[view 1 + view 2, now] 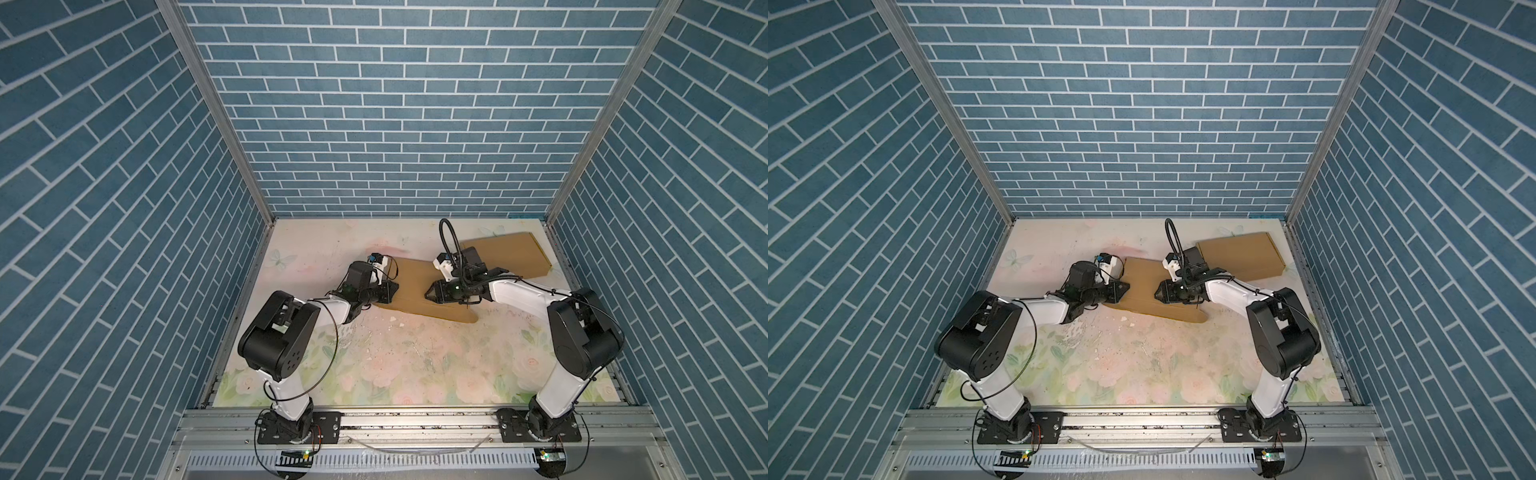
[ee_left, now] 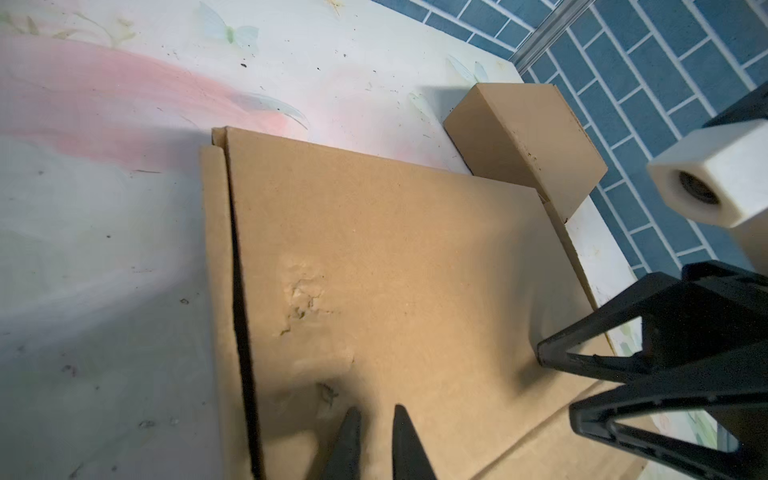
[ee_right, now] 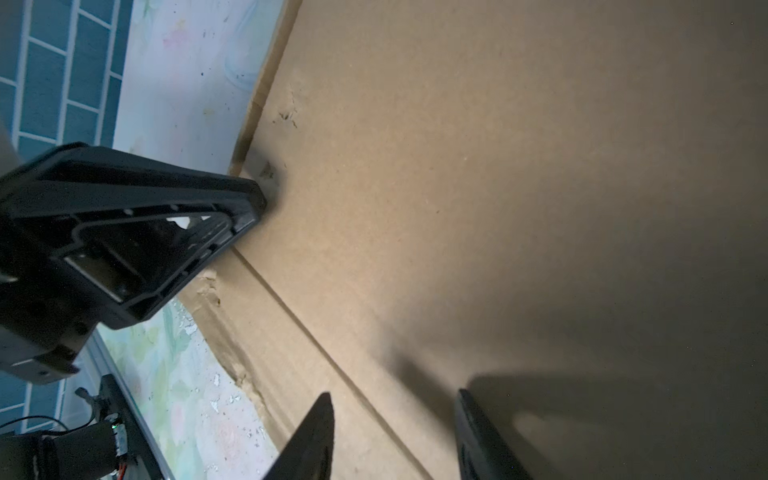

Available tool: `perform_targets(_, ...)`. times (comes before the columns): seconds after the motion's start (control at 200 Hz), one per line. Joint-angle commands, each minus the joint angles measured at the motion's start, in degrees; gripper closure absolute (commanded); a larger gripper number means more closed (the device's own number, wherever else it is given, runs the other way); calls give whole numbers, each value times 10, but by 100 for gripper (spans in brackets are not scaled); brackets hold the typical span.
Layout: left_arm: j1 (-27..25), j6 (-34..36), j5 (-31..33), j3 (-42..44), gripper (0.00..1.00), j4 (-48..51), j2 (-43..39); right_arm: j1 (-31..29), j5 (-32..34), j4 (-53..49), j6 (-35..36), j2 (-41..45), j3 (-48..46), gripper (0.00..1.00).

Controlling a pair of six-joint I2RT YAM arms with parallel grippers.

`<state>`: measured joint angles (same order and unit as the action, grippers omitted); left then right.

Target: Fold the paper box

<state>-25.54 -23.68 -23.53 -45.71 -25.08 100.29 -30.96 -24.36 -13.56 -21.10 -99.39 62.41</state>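
Observation:
The paper box [image 1: 415,286] [image 1: 1146,286] is a partly folded brown cardboard box with its lid panel down, lying on the flowered table in both top views. My left gripper [image 1: 392,289] [image 1: 1126,286] sits at its left edge. In the left wrist view the left gripper [image 2: 377,411] hangs low over the panel [image 2: 395,257], its jaws a narrow gap apart with nothing between them. My right gripper [image 1: 428,294] [image 1: 1158,292] points left over the box's right part. In the right wrist view the right gripper [image 3: 395,397] stands open, straddling a crease [image 3: 307,332].
A closed, folded brown box [image 1: 507,253] [image 1: 1241,255] [image 2: 523,141] stands at the back right, close to the blue brick side wall. White paint flakes [image 1: 392,319] lie near the paper box's front edge. The two grippers face each other, a short gap apart.

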Motion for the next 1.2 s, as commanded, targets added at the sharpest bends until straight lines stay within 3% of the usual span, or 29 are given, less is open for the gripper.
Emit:
perform_targets(0.0, -3, 22, 15, -19, 80, 55, -13, 3, 78, -73, -3, 52, 15, 49)
perform_targets(0.065, -2, 29, 15, -28, 78, 66, -22, 2, 130, -94, 18, 98, 21, 49)
perform_targets(0.195, -2, 36, 15, -37, 74, 78, -40, 5, 333, -31, 8, 232, -65, 48)
perform_targets(0.23, -3, 38, 15, -40, 74, 83, -45, 12, 357, 6, -11, 267, -106, 59)
perform_targets(0.28, -2, 42, 16, -47, 73, 92, -49, 27, 383, 39, -45, 300, -151, 91)
perform_targets(0.305, -2, 46, 15, -52, 72, 98, -51, 37, 392, 44, -66, 312, -166, 100)
perform_targets(0.51, 3, 82, 23, -112, 65, 169, -60, 128, 198, -5, -102, 287, -157, 100)
perform_targets(0.64, 19, 106, 26, -154, 62, 219, -43, 176, 34, 60, -169, 245, -177, 74)
perform_targets(0.785, 56, 98, 15, -183, 50, 256, -34, 206, -52, 87, -192, 189, -181, 40)
perform_targets(0.86, 75, 78, -29, -199, 43, 266, -10, 212, -71, 88, -186, 162, -177, 32)
perform_targets(1.06, 79, 46, -76, -217, 38, 262, 62, 212, -84, 108, -182, 75, -157, 33)
perform_targets(1.195, 78, 39, -76, -218, 41, 257, 90, 209, -83, 123, -186, 40, -158, 48)
